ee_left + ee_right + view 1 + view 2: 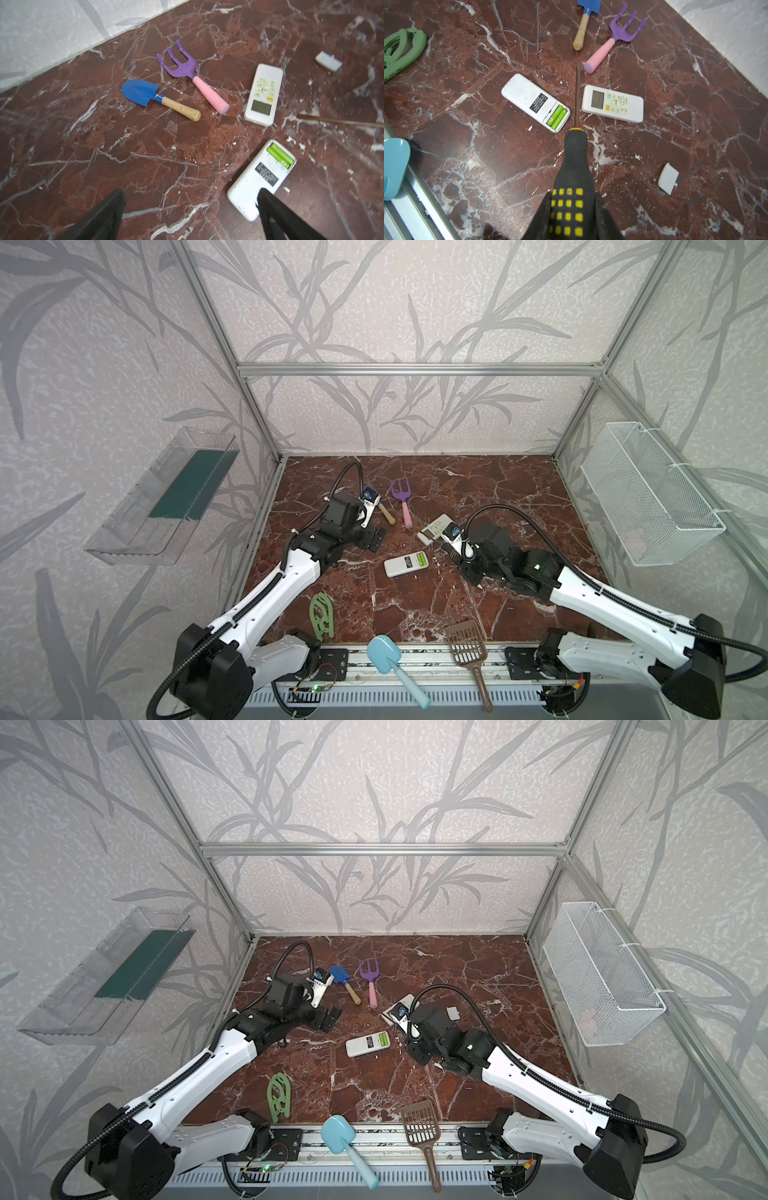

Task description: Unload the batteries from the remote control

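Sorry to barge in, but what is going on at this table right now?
The robot is partway through emptying a remote. The right gripper is shut on a yellow-black screwdriver, whose shaft points between the face-up remote and the face-down remote. The latter's battery bay is open, with two lime-green batteries still seated inside. A small white cover lies apart on the marble tabletop. The left gripper is open and empty, near that remote's other end.

white remote [406, 563] lies face down, flat on the table [478, 489] near its middle, its battery bay uncovered at one end. two lime-green batteries [557, 118] sit in the bay side by side, touching, crosswise to the remote.
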Tool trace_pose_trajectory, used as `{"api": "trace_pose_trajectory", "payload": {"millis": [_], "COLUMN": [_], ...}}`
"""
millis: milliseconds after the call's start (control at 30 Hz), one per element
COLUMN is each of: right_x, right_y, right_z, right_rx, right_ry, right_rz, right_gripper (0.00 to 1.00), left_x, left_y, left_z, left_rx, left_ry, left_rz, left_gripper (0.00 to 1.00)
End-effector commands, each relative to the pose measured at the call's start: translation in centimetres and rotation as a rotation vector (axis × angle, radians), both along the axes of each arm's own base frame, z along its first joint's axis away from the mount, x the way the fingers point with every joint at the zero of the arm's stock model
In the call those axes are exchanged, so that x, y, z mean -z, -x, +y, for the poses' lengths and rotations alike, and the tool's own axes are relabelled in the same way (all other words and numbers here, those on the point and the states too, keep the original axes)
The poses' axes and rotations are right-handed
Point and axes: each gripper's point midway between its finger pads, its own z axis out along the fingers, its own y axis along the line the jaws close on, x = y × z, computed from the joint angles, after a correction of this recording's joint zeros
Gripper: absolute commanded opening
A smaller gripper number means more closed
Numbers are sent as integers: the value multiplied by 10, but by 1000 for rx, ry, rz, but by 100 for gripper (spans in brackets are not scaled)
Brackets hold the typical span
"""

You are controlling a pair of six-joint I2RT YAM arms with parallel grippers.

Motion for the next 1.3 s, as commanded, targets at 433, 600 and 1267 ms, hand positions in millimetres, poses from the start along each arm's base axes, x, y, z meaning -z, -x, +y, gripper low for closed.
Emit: {"api": "trace_pose_trajectory", "payload": {"millis": [433,600,1267], "right_x": [2,10,29], "right_y": [-1,-1,-5], "right_z": [-12,-14,-22], "right_rx": [83,86,94], "right_ry": [-8,-14,10], "right_rz": [163,188,249], "right_gripper": [0,0,0], "left_x": [91,107,149], "left_y": [26,25,35], "left_z": [-40,-49,-83], "left_rx": [514,577,720], "left_ry": [-416,-448,-513], "left_rz": [139,162,271], "left_gripper": [98,96,88]}}
